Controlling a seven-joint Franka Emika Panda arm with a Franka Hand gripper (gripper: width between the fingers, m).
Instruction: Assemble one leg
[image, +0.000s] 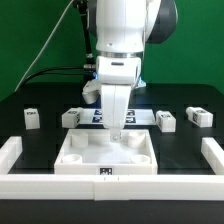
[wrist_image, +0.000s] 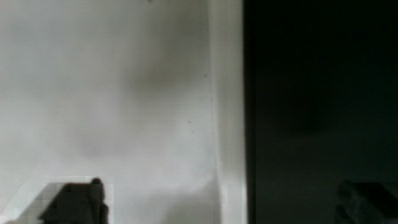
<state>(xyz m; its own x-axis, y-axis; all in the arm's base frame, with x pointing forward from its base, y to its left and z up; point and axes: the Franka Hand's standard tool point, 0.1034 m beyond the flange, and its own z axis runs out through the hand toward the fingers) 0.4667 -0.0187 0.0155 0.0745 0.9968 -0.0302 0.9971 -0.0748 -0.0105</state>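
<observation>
Several small white legs with tags stand on the black table: two at the exterior view's left (image: 32, 118) (image: 71, 117) and two at its right (image: 166, 121) (image: 198, 116). The large white square panel (image: 90, 158) lies in the middle. My gripper (image: 117, 134) points down at the panel's far edge, away from every leg. In the wrist view the gripper (wrist_image: 217, 206) is open and holds nothing. One dark fingertip (wrist_image: 71, 204) is over the blurred white panel (wrist_image: 107, 100), and the other is over the black table (wrist_image: 320, 100).
Long white border rails lie at the left (image: 10, 152), right (image: 213, 155) and front (image: 110, 181). The marker board (image: 98, 116) lies behind the panel, partly hidden by the arm. A green wall and cables are behind.
</observation>
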